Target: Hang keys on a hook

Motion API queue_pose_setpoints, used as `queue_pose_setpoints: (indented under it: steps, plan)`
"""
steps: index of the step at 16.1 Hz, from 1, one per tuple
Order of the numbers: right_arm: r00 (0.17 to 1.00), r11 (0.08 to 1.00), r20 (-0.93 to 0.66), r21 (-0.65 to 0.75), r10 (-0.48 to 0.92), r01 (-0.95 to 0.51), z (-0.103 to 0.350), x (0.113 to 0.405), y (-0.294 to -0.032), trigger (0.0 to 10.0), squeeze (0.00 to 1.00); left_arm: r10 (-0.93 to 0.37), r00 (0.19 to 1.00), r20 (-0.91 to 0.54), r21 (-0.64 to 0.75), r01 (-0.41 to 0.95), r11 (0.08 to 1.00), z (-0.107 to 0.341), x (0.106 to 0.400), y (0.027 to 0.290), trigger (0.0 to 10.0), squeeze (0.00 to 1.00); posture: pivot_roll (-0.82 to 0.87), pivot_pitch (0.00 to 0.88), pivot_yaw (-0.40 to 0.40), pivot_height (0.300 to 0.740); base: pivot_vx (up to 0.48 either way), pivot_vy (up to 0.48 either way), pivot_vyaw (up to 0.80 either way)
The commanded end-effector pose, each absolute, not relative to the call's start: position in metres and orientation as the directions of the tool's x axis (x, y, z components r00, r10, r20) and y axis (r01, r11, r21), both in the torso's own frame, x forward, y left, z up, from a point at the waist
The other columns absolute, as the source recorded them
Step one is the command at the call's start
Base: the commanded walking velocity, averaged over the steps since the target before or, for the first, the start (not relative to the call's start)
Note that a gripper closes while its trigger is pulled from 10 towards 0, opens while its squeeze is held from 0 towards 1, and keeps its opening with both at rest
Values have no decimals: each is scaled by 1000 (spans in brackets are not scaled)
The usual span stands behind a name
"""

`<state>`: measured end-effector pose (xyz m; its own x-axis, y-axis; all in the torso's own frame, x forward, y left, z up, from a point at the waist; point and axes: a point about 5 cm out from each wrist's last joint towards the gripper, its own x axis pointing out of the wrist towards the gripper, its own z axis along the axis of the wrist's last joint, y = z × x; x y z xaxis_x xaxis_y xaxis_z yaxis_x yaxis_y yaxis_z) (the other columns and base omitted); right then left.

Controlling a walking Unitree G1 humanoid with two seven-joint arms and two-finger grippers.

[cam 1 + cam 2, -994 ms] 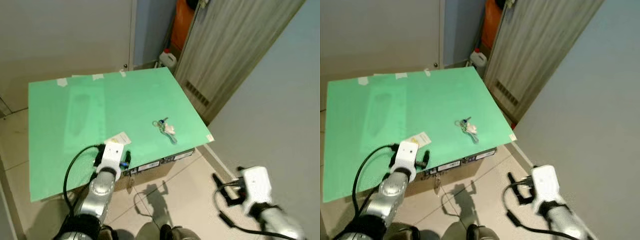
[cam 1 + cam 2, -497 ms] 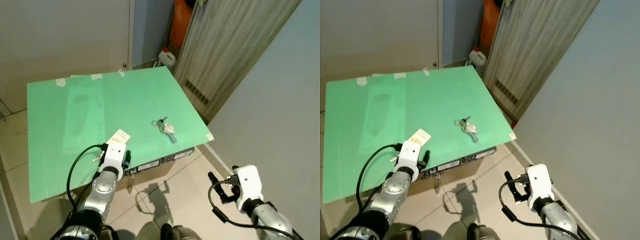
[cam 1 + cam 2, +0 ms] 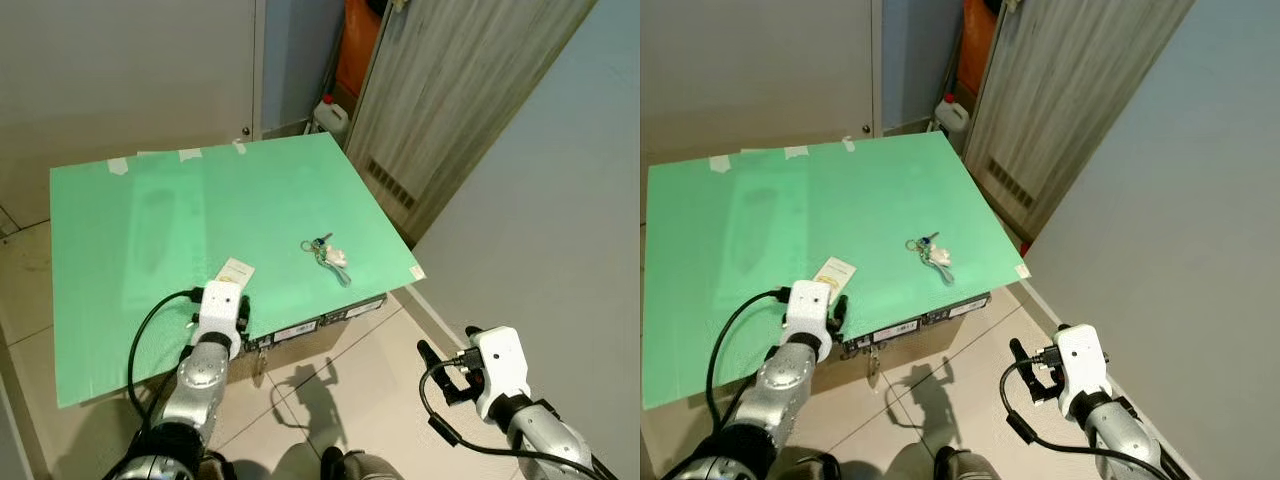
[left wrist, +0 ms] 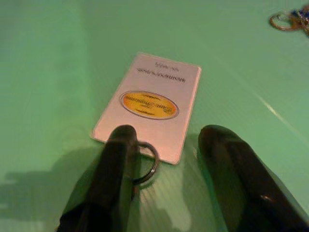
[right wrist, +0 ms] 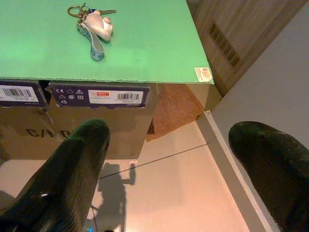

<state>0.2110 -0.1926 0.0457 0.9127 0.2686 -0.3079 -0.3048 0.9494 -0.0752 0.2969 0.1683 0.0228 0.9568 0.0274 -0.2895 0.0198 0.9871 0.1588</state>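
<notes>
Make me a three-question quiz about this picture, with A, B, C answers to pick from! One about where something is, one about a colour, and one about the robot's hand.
1. Where are the keys?
A. on the floor
B. on the board
C. in a gripper

2. What colour is the board?
A. green
B. red
C. white

3. How are the left gripper's fingers?
A. shut on the keys
B. open above the card
C. shut on a bottle

Answers:
1. B, the keys lie on the board near its right edge.
2. A, the whole top is green.
3. B, the wrist view shows the two black fingers apart, just above the white card and its ring.
</notes>
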Motion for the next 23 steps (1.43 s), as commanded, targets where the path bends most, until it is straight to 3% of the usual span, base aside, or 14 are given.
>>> queue_pose_setpoints:
  steps: [1, 6, 8, 9, 10, 11, 17, 23]
  plan:
    - [916, 955, -317, -79, 247, -285, 46, 207, -201, 10000, 0, 15, 963, -269, 120, 18, 993, 26, 295, 162, 0, 0, -217, 197, -173, 740, 0, 0, 0]
    - [914, 956, -317, -66, 252, -287, 46, 201, -208, 10000, 0, 16, 985, -171, 45, -9, 999, 54, 291, 155, 0, 0, -184, 204, -162, 740, 0, 0, 0]
    - [913, 957, -315, -45, 258, -285, 41, 200, -211, 10000, 0, -65, 989, -132, 109, 80, 991, 69, 287, 143, 0, 0, -143, 194, -143, 740, 0, 0, 0]
    - [913, 957, -315, -40, 260, -286, 38, 201, -210, 10000, 0, -43, 989, -138, 148, 64, 987, 68, 287, 145, 2392, 0, -143, 194, -143, 740, 0, 0, 0]
    - [913, 957, -315, -39, 261, -287, 37, 201, -210, 10000, 0, -29, 990, -141, 169, 53, 984, 67, 287, 147, 2392, 0, -138, 191, -140, 740, 0, 0, 0]
    - [913, 957, -314, -35, 262, -287, 35, 203, -208, 10000, 0, -2, 989, -146, 187, 30, 982, 64, 287, 153, 10000, 1000, -136, 188, -138, 740, 0, 0, 0]
    - [944, 968, -223, -9, 243, -251, 42, 232, -187, 10000, 0, 77, 964, -256, 350, 18, 937, 49, 298, 186, 10000, 1000, -99, 97, -62, 740, 0, 0, 0]
    - [961, 973, -157, -6, 227, -231, 64, 224, -172, 10000, 0, -90, 949, -301, 199, 155, 968, 42, 312, 167, 10000, 1000, -126, 106, -31, 740, 0, 0, 0]
